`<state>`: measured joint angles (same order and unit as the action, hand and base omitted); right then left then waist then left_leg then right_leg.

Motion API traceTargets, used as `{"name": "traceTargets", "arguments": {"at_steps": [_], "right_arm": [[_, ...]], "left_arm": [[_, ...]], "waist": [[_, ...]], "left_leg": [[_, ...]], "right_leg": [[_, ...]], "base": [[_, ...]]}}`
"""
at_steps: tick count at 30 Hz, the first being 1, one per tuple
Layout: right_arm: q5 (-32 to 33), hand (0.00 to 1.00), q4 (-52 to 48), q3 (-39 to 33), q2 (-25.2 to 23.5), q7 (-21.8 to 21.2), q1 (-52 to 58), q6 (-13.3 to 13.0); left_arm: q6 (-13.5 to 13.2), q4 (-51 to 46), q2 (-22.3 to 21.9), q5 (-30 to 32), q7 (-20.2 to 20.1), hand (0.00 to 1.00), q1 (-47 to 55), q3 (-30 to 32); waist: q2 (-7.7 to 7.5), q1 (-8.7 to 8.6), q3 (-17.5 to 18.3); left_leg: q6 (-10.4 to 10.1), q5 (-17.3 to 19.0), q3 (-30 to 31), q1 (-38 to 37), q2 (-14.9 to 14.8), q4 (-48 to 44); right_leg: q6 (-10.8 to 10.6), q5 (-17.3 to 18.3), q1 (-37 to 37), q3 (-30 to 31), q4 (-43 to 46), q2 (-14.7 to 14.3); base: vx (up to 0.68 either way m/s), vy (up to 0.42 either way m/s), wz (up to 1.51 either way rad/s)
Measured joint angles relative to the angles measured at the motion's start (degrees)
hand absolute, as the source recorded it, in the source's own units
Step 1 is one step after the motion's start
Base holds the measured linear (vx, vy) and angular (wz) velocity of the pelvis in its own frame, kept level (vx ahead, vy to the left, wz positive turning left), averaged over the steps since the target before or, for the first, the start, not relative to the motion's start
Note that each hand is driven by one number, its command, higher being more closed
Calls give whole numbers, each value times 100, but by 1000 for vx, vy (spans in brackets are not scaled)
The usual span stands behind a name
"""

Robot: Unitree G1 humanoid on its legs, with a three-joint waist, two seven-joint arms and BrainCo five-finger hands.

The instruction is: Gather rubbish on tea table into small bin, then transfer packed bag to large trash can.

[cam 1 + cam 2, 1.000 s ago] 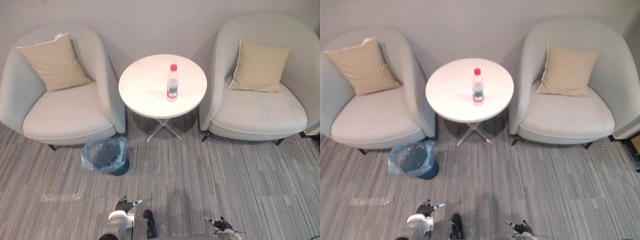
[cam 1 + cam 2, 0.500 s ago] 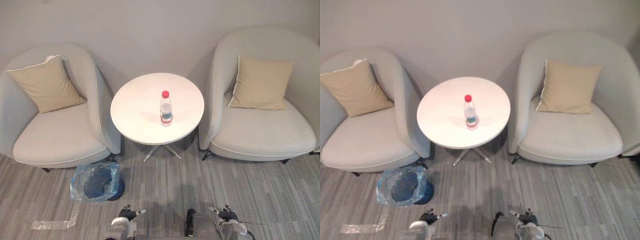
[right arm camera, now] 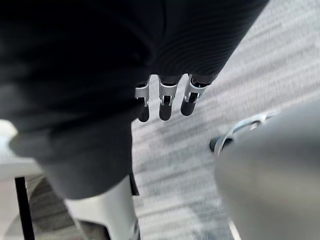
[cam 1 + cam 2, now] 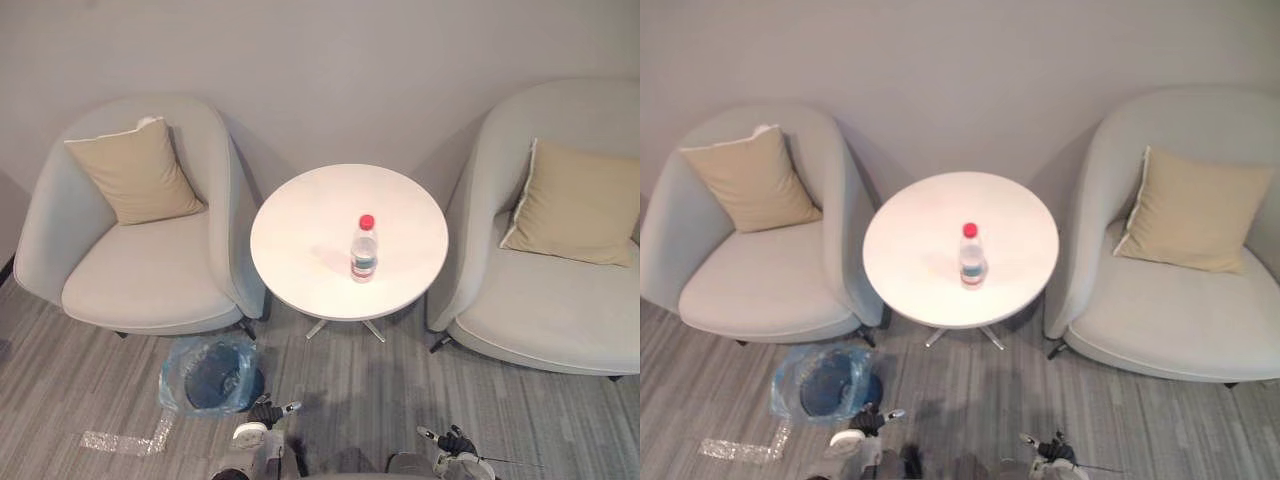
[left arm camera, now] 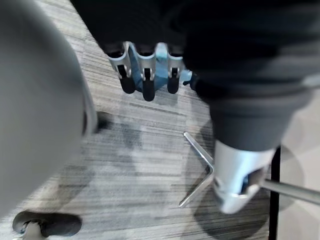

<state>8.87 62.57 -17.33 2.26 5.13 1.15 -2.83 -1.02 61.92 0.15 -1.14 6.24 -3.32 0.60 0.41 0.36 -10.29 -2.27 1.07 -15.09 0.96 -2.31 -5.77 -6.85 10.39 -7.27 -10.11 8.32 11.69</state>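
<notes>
**White surface (image 4: 300, 225) swings in the view, bottle (image 4: 364, 250) untouched**

Over the last second the whole view has shifted. The round surface, the left armchair (image 4: 150, 280), the right armchair (image 4: 540, 320) and the carpet (image 4: 400, 380) slide together in the picture. So the robot's head has moved, not the furniture. The clear bottle with the red cap stands upright where it stood, a little right of the surface's centre. It is the one piece of rubbish to be seen up there.

The small bin (image 4: 210, 373), lined with a blue bag (image 4: 180, 372), stands on the carpet to the near left of the surface, just beside the front of the left armchair. Its mouth is open; whether anything lies inside cannot be told. A strip of crinkled clear plastic (image 4: 120, 440) lies on the carpet to the near left of the bin.

The left hand (image 4: 268, 412) hangs low at the near edge, just to the near right of the bin. Its wrist view shows its fingers (image 5: 148, 85) straight and relaxed, holding nothing. The right hand (image 4: 450, 440) shows further right at the near edge, its fingers (image 3: 165, 107) likewise straight and empty. Both are well apart from the bottle.

This looks like the approach stage: nothing is gathered yet and the bagging is still ahead. The robot probably must come closer before either hand can reach the bottle. Tall and likely light, the bottle could tip if knocked.
</notes>
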Motion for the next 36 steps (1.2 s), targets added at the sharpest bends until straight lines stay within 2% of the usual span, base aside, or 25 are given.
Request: {"name": "traceTargets", "arguments": {"at_steps": [2, 3, 5, 6, 8, 9, 10, 12, 13, 14, 15, 16, 18, 20, 22, 25, 33, 35, 36], "right_arm": [[-3, 0, 69, 10, -90, 0, 5, 8], [-21, 0, 94, 21, -112, 0, 0, 8], [-98, 0, 94, 33, -90, -11, -16, 9], [-165, 0, 74, 74, 10, -14, -38, 0], [-194, 0, -45, 71, -7, -14, -60, -12], [-209, 0, -54, 75, -7, -25, -61, -9], [-211, 0, -53, 75, -4, -29, -71, -7], [-211, 0, -74, 75, 6, -46, -130, -15], [-212, 0, -75, 76, 12, -45, -132, -14], [-214, 0, -57, 82, 1, -45, -122, -11], [-202, 0, -1, 100, -4, -61, -131, -8], [-219, 0, 21, 101, 103, -50, -141, -14], [-212, 0, 147, 48, 215, -50, -188, -9], [-219, 0, 200, 52, 235, -47, -181, -3], [-224, 0, 204, 66, 234, -33, -154, -6], [-340, 0, 212, 208, 251, 47, -160, -10], [-903, 0, 130, 947, 197, 384, -281, -80], [-1132, 0, 33, 761, 493, 425, -519, 14], [-1035, 0, -391, 1022, 808, 397, -380, 9]], "left_arm": [[19, 11, 93, -4, -2, 0, -15, 18], [20, 12, 107, 0, 2, 0, -15, 16], [21, 68, 112, 2, -1, 0, -10, -4], [23, 99, 122, 4, -2, 0, 12, -44], [60, 262, 262, -1, 0, 0, 15, -311], [62, 339, 315, -2, -1, 0, 4, -448], [61, 348, 317, -2, 0, 0, -4, -450], [61, 351, 317, -3, 5, 0, 0, -439], [52, 348, 319, -2, 6, 0, 9, -431], [45, 347, 348, -2, 5, 0, 22, -425], [42, 388, 356, -1, 10, 0, 0, -381], [29, 409, 242, -2, 3, 0, 14, -361], [21, 408, 50, 1, 5, 0, 13, -116], [24, 425, 12, 2, 5, 0, 26, -23], [21, 449, 10, 4, 1, 0, 46, -6], [21, 437, 29, 113, 11, 0, 33, -8], [25, 473, 331, 336, 144, 0, 30, -415], [54, 487, 438, 396, 153, 0, 70, -447], [40, 442, 433, 407, 126, 0, 96, -460]], "waist": [[-190, 29, 44], [-220, 44, 64], [-180, 70, 54], [-87, 113, 66], [-84, -51, 57], [-114, -85, 80], [-108, -88, 77], [-11, -113, 28], [12, -120, 20], [-50, -115, 52], [-113, -123, 71], [102, -75, 91], [307, -46, 88], [328, -46, 84], [308, -47, 104], [305, -43, 153], [113, 14, 212], [77, 7, 207], [91, 43, 218]], "left_leg": [[98, 183, -88, -19, 169, -59], [131, 287, -175, -87, 237, -46], [128, 517, -316, -364, 282, 89], [96, 555, -460, -564, 277, 198], [183, 642, -481, -833, 292, 165], [195, 677, -453, -961, 284, 154], [195, 677, -413, -994, 261, 155], [193, 676, -176, -995, 88, 85], [190, 674, -34, -1003, 12, 46], [151, 687, 72, -1007, 47, 44], [1, 747, 262, -1064, 80, 68], [-45, 743, 385, -1099, -67, 148], [-125, 693, 467, -1163, -228, 160], [-193, 642, 520, -1273, -294, 153], [-191, 640, 663, -1332, -350, 148], [-194, 634, 843, -1177, -360, 154], [-165, 614, 1259, -890, -73, 61], [-153, 607, 1346, -895, -38, 91], [-154, 608, 1372, -899, -32, 153]], "right_leg": [[-23, -7, -75, 55, -64, 166], [-23, -7, -71, 147, 2, 239], [-51, 16, 188, 364, 692, 327], [-75, 23, 652, 565, 1669, 350], [-235, 187, 1210, 685, 3002, 408], [-96, 450, 1379, 460, 3325, 409], [5, 560, 1459, 338, 3330, 374], [173, 709, 1630, 212, 2816, 83], [224, 612, 1617, 291, 2199, -79], [279, 260, 1593, 378, 1665, -133], [298, -88, 1527, 452, 1437, -189], [341, -119, 1467, 456, 1351, -350], [370, -136, 1245, 392, 1095, -507], [415, -165, 998, 360, 894, -587], [472, -223, 748, 245, 612, -645], [422, -437, 629, 94, 200, -680], [275, -1128, 210, -147, -908, -493], [255, -1228, 105, -197, -1060, -472], [246, -1284, 101, -207, -1125, -472]], "base": [[186, 175, 2], [239, 228, -25], [195, 201, -58], [170, 144, -66], [233, 73, -16], [205, -2, 24], [258, -37, 31], [226, -126, 45], [248, -217, 56], [204, -202, 60], [228, -194, 35], [243, -178, 18], [228, -175, -3], [131, -115, -1], [88, -65, 17], [15, 2, 29], [-40, 64, 19], [-102, 33, 21], [-101, 22, 22]]}}
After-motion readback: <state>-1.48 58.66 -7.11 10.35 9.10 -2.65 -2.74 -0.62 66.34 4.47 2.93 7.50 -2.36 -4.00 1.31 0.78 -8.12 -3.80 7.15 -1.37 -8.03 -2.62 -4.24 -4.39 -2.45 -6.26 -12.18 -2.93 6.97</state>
